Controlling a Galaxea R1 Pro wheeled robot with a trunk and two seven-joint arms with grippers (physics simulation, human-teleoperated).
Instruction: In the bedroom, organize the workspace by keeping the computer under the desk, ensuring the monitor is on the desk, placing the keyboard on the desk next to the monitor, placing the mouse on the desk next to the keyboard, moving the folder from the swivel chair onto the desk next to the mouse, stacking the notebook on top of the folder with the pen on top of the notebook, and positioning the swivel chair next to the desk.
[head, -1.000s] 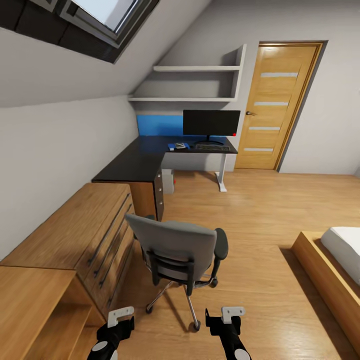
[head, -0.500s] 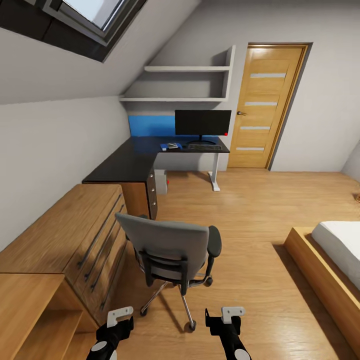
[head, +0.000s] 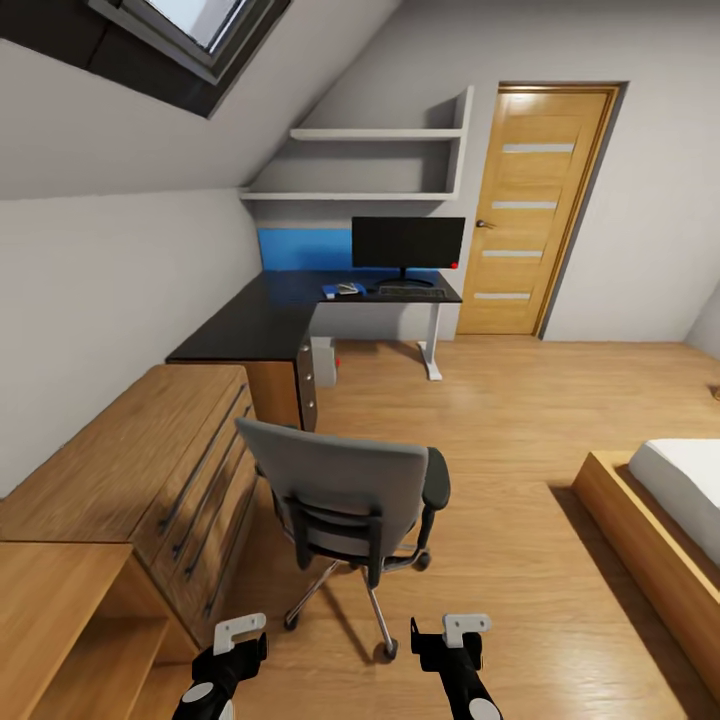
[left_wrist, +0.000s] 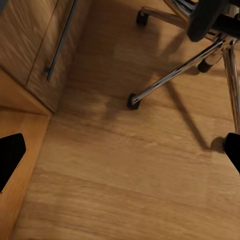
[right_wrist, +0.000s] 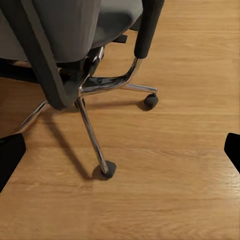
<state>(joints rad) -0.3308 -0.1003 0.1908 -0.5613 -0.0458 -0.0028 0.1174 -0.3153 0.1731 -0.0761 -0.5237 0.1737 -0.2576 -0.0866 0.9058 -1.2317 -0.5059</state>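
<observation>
Swivel chair (head: 345, 490): grey upholstered back, dark padded armrest, chrome star base on black castors; it stands near, back toward the camera, on the floor beside the oak chest. Its seat is hidden by the backrest.
Chair base: thin chrome spokes ending in small black castors, seen close in both wrist views.
Bench (head: 265, 315): L-shaped, glossy black top, at the far left against the wall (one white leg at its right end), well apart from the chair.
Monitor (head: 408, 243): wide flat black screen on a thin stand, red dot at a lower corner, standing on the far part of the bench.
Keyboard (head: 410, 292): slim and dark, lying just in front of the monitor.
Small things (head: 342, 291): something blue with a pale item on it, left of the keyboard; too small to tell apart.
Computer (head: 322, 361): light grey box on the floor under the bench.
Oak chest (head: 150, 465): low, warm wood grain, long dark bar handles, near left.
Floor (head: 520, 420): oak planks, smooth.
Room: sloped grey ceiling with a skylight, white wall shelves, oak door (head: 530, 210) at the far right, bed at the near right.
Left gripper (head: 240, 633): fingers spread, holding nothing.
Right gripper (head: 460, 628): fingers spread, holding nothing.
</observation>
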